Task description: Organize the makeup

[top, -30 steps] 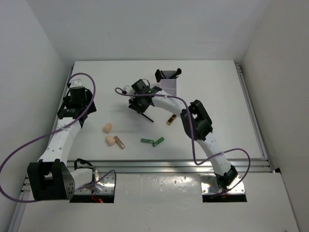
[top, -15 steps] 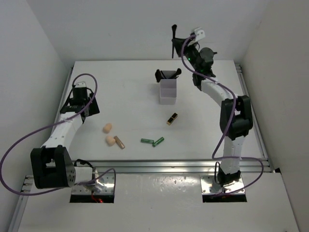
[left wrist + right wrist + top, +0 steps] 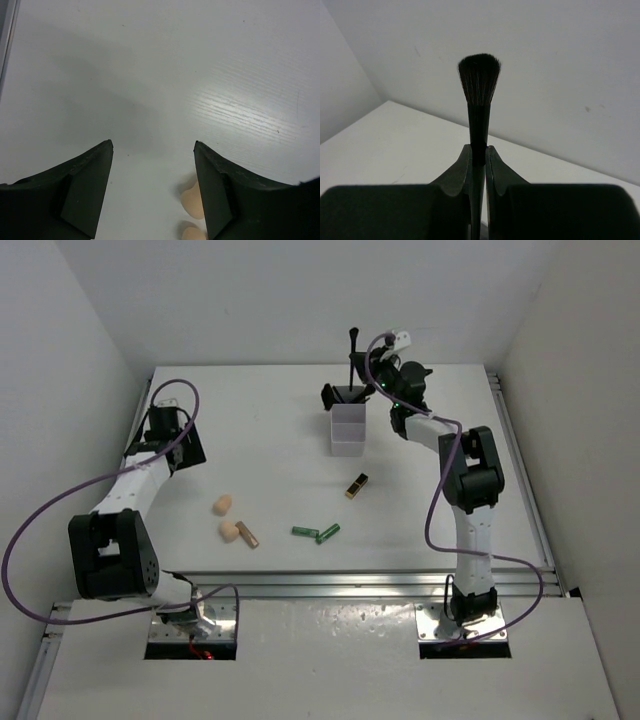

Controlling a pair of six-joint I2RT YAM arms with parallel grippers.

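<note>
The right gripper is clenched on the handle of a black brush and holds it upright, bristles up, just over the far end of the white box at the back of the table. That far compartment already carries some dark items, probably other brushes or sticks, though they are too small to tell apart; the two nearer compartments look bare. Out on the table, well apart from the box, lie the black-gold lipstick, two green tubes touching end to end, a tan-gold tube and two beige sponges beside it. The left gripper hangs released over the left side of the table, with the sponges low in its wrist view. The sorting therefore seems under way but well short of done: the brush needs dropping in, and six loose pieces remain outside.
</note>
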